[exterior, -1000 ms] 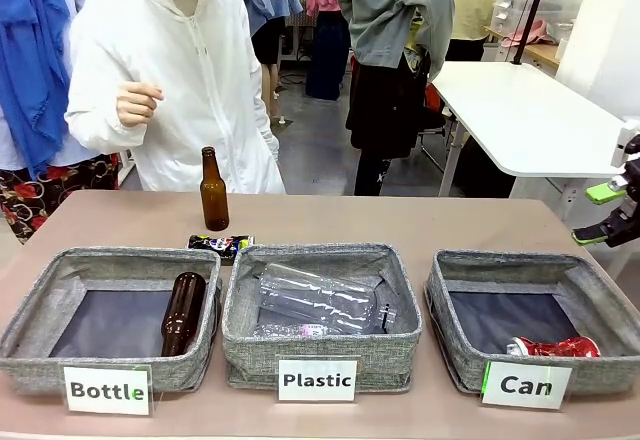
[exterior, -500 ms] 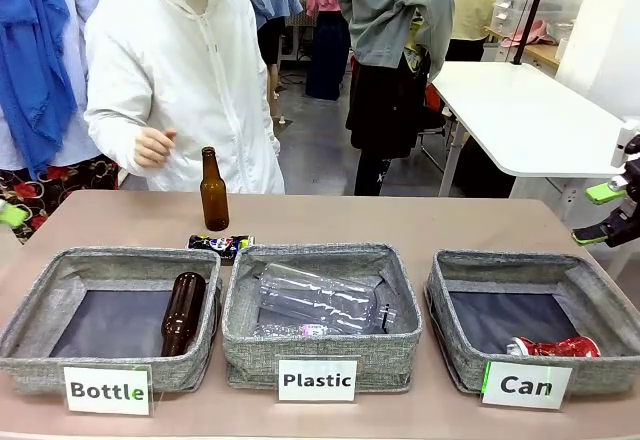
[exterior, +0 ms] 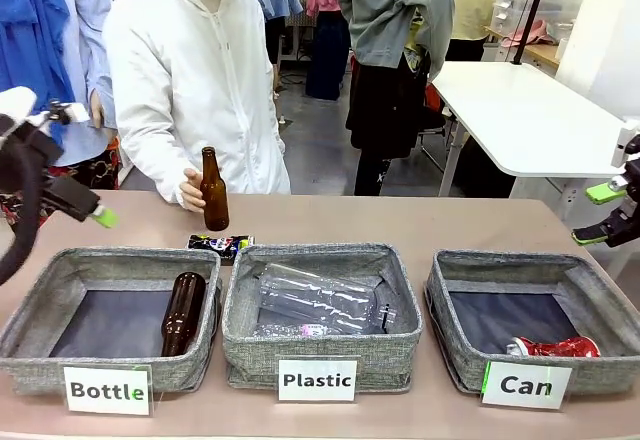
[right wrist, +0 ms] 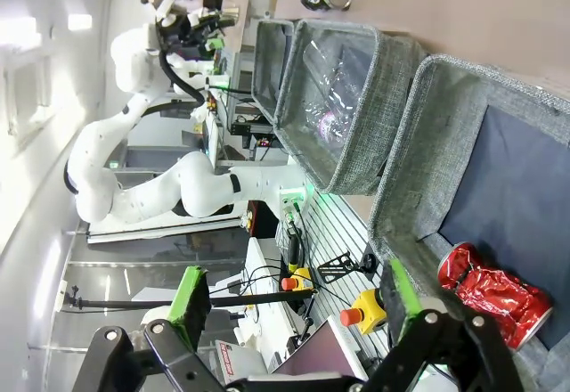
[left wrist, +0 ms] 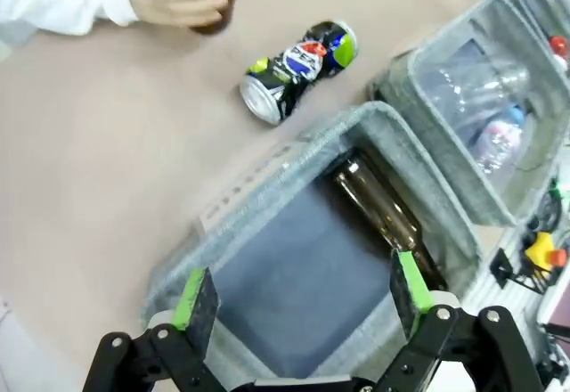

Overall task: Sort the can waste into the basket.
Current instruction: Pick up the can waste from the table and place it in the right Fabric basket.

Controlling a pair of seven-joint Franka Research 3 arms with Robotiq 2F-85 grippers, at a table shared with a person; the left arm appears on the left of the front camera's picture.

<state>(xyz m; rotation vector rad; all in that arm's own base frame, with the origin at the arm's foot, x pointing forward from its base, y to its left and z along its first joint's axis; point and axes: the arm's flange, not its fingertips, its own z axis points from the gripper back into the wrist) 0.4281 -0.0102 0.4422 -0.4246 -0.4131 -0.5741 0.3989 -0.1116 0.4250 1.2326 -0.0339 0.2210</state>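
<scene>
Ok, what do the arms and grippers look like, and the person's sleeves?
Left gripper and right gripper: black linkage fingers tipped with bright green pads. Left arm: white, rounded segments, with a black cable looping along it. The person's sleeve is long and white, part of a zipped hooded jacket.

i see a brown glass bottle (exterior: pixel 213 195) upright on the tan table (exterior: pixel 420 225), a second brown bottle (exterior: pixel 183 312) lying in the grey fabric basket labelled "bottle" (exterior: pixel 30 370), clear plastic bottles (exterior: pixel 315 300) in the "plastic" basket (exterior: pixel 250 355).
</scene>
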